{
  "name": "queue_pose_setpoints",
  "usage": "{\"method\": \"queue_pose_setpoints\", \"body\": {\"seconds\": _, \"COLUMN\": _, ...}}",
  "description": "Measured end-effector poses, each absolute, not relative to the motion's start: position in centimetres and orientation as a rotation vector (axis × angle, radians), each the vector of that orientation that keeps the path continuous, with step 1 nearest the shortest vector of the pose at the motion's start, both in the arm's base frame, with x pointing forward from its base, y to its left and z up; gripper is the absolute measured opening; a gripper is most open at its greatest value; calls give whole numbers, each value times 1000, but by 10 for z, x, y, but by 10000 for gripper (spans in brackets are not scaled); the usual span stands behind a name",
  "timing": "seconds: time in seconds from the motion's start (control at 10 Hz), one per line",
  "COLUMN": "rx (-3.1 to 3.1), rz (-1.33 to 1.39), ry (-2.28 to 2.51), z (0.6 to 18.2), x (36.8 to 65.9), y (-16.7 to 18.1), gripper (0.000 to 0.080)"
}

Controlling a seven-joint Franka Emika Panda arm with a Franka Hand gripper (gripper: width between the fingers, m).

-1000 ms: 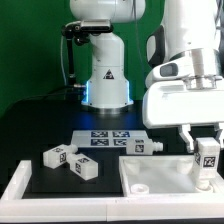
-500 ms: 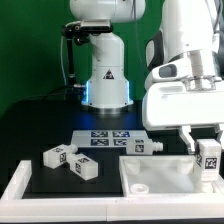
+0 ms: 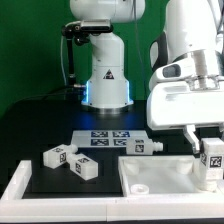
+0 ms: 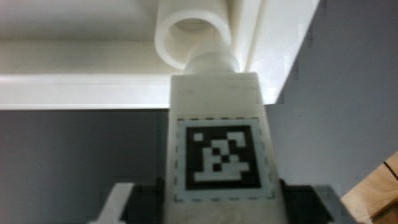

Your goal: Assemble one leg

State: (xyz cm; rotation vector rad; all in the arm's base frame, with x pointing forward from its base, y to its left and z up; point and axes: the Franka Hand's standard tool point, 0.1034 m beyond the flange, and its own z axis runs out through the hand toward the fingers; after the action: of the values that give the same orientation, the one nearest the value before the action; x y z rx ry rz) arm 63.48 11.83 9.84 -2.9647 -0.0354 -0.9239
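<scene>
My gripper [image 3: 209, 150] is at the exterior view's right, shut on a white leg [image 3: 211, 162] with a marker tag, holding it upright over the right part of the white tabletop [image 3: 160, 178]. In the wrist view the leg [image 4: 219, 140] runs between my fingers [image 4: 121, 205], its round end near the tabletop's corner [image 4: 107, 90]. Three more white legs lie on the black mat: two [image 3: 57, 155] [image 3: 83, 168] at the left and one [image 3: 140, 147] behind the tabletop.
The marker board [image 3: 105, 137] lies flat in front of the robot base [image 3: 106, 80]. A white frame [image 3: 18, 186] borders the black mat at the left and front.
The gripper and the held leg have shifted slightly to the exterior view's right. Nothing else has moved.
</scene>
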Motion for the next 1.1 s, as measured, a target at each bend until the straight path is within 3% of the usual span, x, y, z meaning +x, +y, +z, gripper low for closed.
{"method": "queue_pose_setpoints", "body": {"seconds": 1.1, "rx": -2976, "rz": -920, "ry": -64, "z": 97, "x": 632, "y": 115, "gripper": 287}}
